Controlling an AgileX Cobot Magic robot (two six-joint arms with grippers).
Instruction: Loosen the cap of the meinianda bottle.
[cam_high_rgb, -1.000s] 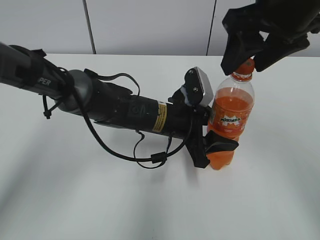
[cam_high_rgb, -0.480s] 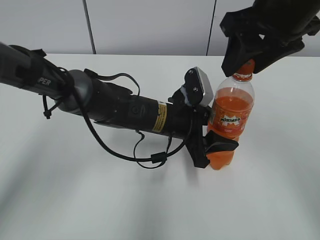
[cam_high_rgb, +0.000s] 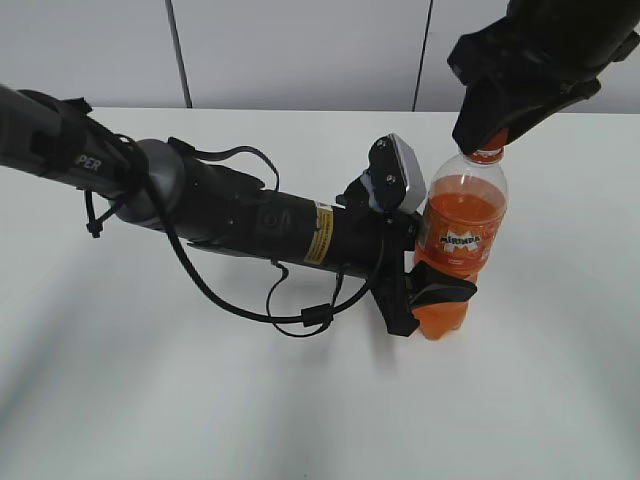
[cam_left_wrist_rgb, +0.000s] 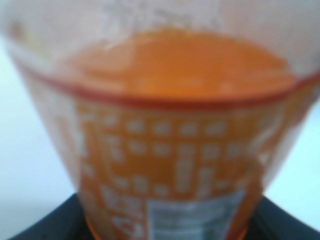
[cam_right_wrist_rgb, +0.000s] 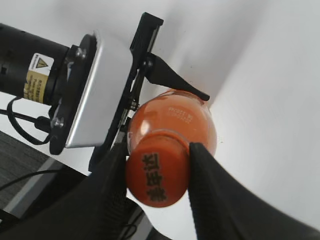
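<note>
While both arms crowd 1 bottle, the rest of the white table (cam_high_rgb: 200, 420) lies bare around them.

Surroundings: grey wall panels (cam_high_rgb: 300, 50) with dark seams stand along the table's far edge.

In the way: the left arm (cam_high_rgb: 250, 220) lies low across the table from the far left toward the centre, with a looped black cable (cam_high_rgb: 300, 315) hanging off it onto the surface; its silver wrist camera (cam_high_rgb: 398, 175) sits just left of the bottle's shoulder.

Meinianda bottle (cam_high_rgb: 460, 240): upright, right of centre, base on the table; clear plastic with an orange label round the middle.

Contents: orange drink fills the bottle up to about the shoulder; the left wrist view shows the liquid line (cam_left_wrist_rgb: 170, 102) above the label, blurred by closeness.

Left gripper (cam_high_rgb: 432, 300): 2 black fingers clamp the lower body of the bottle, 1 on each side, just below the label.

Cap (cam_right_wrist_rgb: 157, 175): orange, dark characters on top, seated on the neck; from the exterior view only the orange neck ring (cam_high_rgb: 485, 156) shows beneath the right fingers.

Right gripper (cam_right_wrist_rgb: 157, 172): comes down from the far right, its 2 black fingers (cam_right_wrist_rgb: 215, 190) pinching the cap on opposite sides.
</note>
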